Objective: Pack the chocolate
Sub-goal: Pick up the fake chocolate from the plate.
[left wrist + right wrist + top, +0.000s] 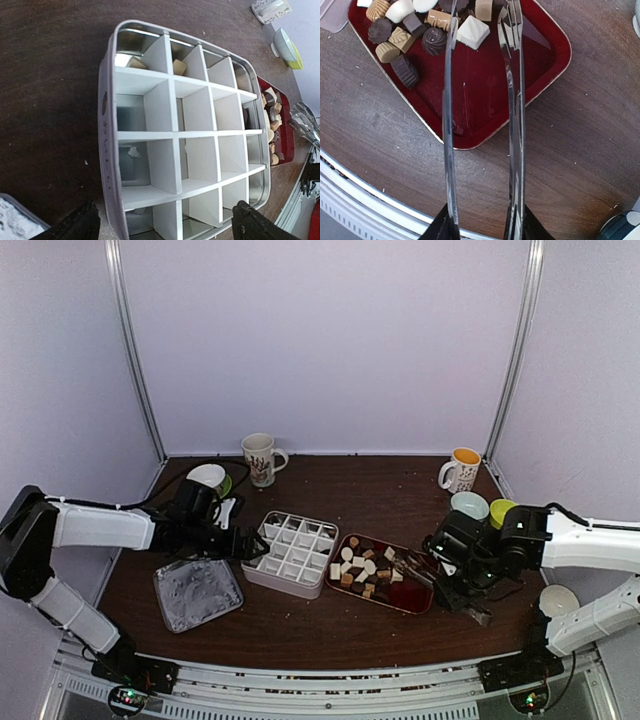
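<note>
The chocolate (pixel 362 565) lies as many small white, tan and dark pieces at the left end of a red tray (pixel 410 595). My right gripper (pixel 455 560) is partly open on the handles of the long metal tongs (pixel 415 562). In the right wrist view the gripper (pixel 482 227) holds the tongs (pixel 449 125) with their arms apart over the tray (pixel 490 85); a white piece (pixel 472 31) lies between the tips. My left gripper (pixel 245 543) is open, with a finger on either side of the divided tin's (pixel 285 587) near end (pixel 165 225). Two tan pieces (pixel 136 62) sit in far cells.
The tin's silver lid (pixel 197 593) lies at the front left. A patterned mug (pixel 262 458) and a green-and-white bowl (pixel 210 478) stand at the back left. An orange-lined mug (pixel 461 470), two small bowls (pixel 469 504) and a white cup (pixel 557 600) are on the right.
</note>
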`<state>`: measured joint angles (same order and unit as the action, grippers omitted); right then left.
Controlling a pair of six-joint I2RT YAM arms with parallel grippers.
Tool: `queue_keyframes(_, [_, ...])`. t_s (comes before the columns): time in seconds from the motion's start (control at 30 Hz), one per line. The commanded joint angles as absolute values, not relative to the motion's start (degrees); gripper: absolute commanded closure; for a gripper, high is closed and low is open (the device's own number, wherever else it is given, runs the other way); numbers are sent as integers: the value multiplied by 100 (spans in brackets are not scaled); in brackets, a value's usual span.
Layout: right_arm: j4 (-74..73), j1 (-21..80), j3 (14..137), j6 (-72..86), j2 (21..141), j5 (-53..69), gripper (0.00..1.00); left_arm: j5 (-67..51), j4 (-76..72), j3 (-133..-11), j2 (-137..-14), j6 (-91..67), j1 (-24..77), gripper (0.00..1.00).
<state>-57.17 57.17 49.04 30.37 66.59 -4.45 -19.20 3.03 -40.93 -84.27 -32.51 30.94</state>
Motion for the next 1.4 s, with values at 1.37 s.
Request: queue_keyframes(1.37, [-5510, 5476, 4675, 3515, 6874, -554, 69, -1706, 170, -3946, -7655, -3335, 3116, 6])
